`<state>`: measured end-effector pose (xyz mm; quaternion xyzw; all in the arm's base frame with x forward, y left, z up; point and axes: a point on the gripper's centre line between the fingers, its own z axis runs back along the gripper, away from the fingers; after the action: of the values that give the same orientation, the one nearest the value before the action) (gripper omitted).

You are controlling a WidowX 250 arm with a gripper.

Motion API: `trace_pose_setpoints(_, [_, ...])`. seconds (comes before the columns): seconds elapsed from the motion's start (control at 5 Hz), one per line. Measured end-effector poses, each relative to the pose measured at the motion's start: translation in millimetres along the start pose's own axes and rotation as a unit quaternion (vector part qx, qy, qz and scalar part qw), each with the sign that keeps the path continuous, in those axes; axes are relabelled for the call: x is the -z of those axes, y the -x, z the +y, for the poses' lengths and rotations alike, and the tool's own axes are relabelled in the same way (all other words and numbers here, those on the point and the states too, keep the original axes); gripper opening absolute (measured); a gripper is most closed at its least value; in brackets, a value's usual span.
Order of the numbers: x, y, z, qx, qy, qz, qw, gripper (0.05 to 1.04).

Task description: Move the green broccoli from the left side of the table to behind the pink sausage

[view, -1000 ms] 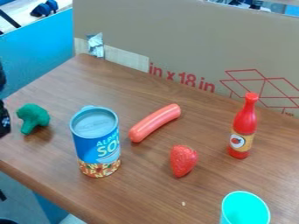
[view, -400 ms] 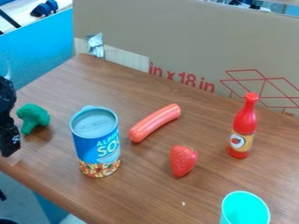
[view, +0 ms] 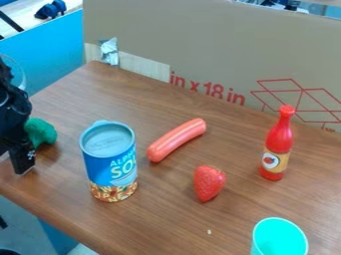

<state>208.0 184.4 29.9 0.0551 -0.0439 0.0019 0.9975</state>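
So I'd call this the lining-up step: my gripper (view: 18, 155) is right by the green toy broccoli (view: 43, 132), which sits near the left edge of the bench (view: 160, 224) as the camera sees it, and I can't tell if they're touching. Can't tell if I'm released, clenched or grasping anything either, so imo the next move calls for careful centering on the broccoli, minding the soup can (view: 110, 164) nearby.

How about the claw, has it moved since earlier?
Yes, the claw moved rightward in the view, toward the soup can, and now partly hides the green broccoli.
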Motion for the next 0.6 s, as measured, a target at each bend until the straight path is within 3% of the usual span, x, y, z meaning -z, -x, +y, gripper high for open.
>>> trace_pose_setpoints(0.6, [7.6, -26.0, -1.0, -0.001, -0.002, -0.011, 0.9999, 1.005])
